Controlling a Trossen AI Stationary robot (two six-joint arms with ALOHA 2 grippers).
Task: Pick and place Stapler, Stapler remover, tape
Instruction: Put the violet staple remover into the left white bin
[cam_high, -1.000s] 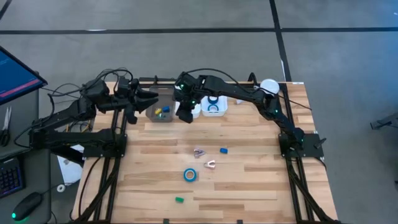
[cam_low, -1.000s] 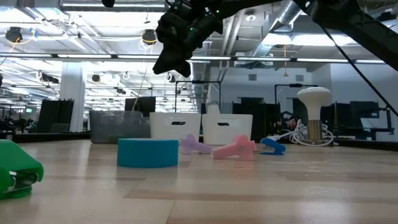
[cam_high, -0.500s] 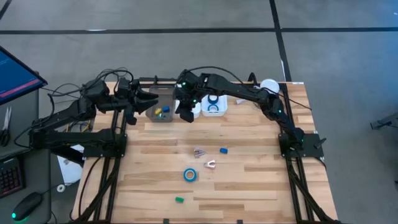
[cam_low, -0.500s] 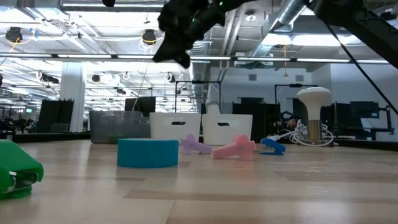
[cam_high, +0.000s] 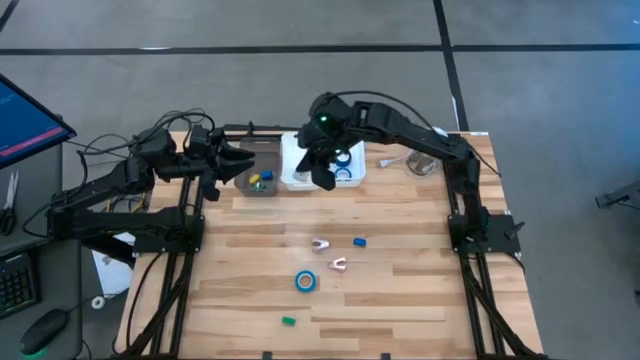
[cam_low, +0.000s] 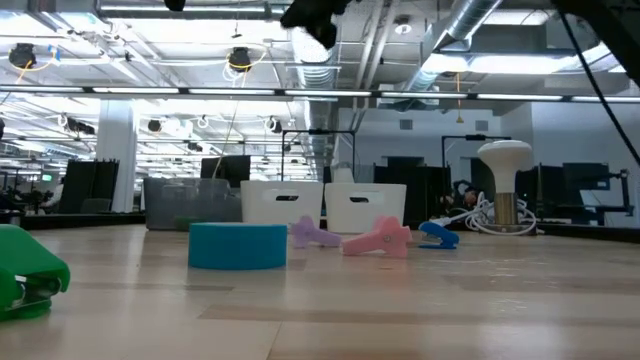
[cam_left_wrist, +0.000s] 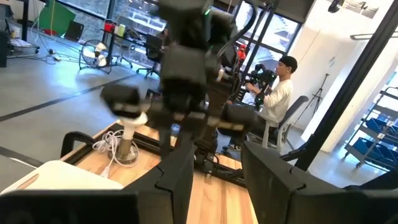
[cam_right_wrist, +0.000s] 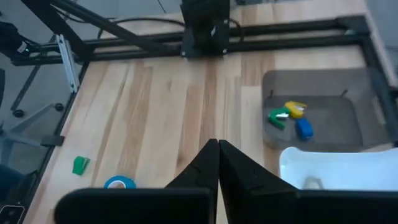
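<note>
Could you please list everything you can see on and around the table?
Table: one, pale wood.
Tape roll: one, blue, loose near the table's middle.
Staple removers: two, purple and pink, beside the roll.
Small pieces: one blue, one green, loose on the table.
Bins: one grey holding yellow, green and blue pieces; two white, far edge; the right one holds blue tape, partly hidden.
White stand: one, far right corner.
Person: one, seated, in the room behind.
Left pincer: open, beside the grey bin.
Right pincer: shut, above the white bins.
</note>
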